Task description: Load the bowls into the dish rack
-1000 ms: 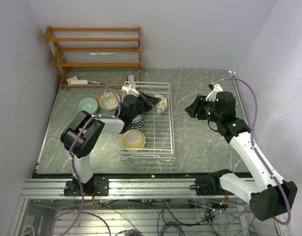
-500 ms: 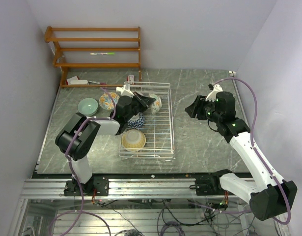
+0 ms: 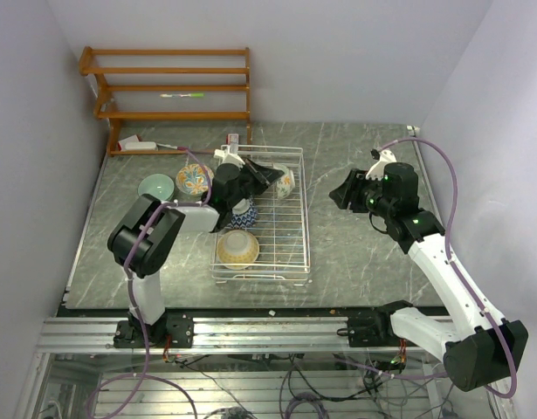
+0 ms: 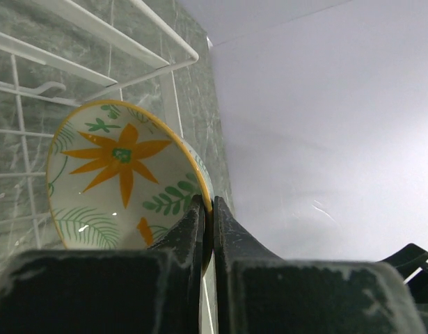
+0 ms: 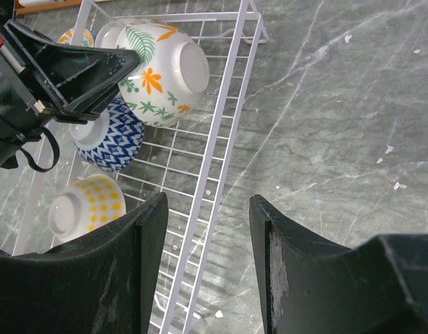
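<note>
- The white wire dish rack [image 3: 290, 229] stands on the grey tabletop [image 3: 355, 262], and the left arm reaches into it from its left side.
- The left pincer [image 4: 207, 205] is clamped on the rim of the flower bowl [image 4: 123, 181], one finger inside the rim and one outside.
- The flower bowl is tipped on its side at the rack's far right corner. I cannot tell whether it rests on the wires.
- A blue bowl [image 5: 109, 136] lies in the rack just nearer than the flower bowl, under the left arm.
- A yellow bowl [image 5: 88, 205] sits in the rack's near left part.
- Two bowls are outside the rack to its left. A patterned bowl [image 3: 194, 179] is just beside the rack, and a green bowl [image 3: 155, 187] is farther left.
- The right pincer [image 5: 208, 202] hangs above the tabletop off the rack's right side. Its fingers are spread apart with nothing between them.
- A wooden shelf [image 3: 168, 87] stands against the wall beyond the rack's far left corner.
</note>
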Robot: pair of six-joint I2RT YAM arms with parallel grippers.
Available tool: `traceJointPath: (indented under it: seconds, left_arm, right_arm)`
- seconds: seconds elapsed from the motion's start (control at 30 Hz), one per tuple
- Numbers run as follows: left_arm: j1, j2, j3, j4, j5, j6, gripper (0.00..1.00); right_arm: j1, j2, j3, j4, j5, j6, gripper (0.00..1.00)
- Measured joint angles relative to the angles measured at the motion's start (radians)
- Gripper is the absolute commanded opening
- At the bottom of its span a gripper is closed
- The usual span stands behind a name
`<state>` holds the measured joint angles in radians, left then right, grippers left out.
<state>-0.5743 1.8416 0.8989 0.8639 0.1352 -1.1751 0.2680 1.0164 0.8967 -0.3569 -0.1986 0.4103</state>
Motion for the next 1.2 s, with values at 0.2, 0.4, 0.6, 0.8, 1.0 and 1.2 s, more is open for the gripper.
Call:
traceJointPath:
  seconds: [0.2, 0.4, 0.6, 0.8, 1.0, 1.2]
  left_arm:
    - [-0.021, 0.059, 0.090, -0.042, 0.003, -0.018, 0.07]
    - [-0.024, 0.134, 0.096, 0.086, 0.009, -0.085, 0.08]
    - [-0.024, 0.106, 0.066, 0.071, -0.003, -0.069, 0.27]
    - [-0.023, 0.051, 0.021, 0.001, -0.018, -0.025, 0.28]
    - [-0.013, 0.025, -0.028, 0.009, -0.018, -0.011, 0.31]
    - [-0.006, 0.013, -0.094, 0.003, -0.011, -0.006, 0.35]
  right_arm:
    - [-0.001, 0.002, 0.000, 0.000, 0.003, 0.000, 0.50]
    - [-0.004, 0.002, 0.000, 0.000, 0.004, 0.000, 0.50]
    - [-0.005, 0.003, -0.002, 0.002, 0.003, 0.000, 0.50]
    - [-0.006, 0.003, -0.008, 0.009, -0.001, 0.000, 0.50]
    - [-0.007, 0.003, -0.017, 0.015, -0.005, 0.000, 0.50]
    - [-0.009, 0.003, -0.019, 0.015, -0.009, 0.000, 0.50]
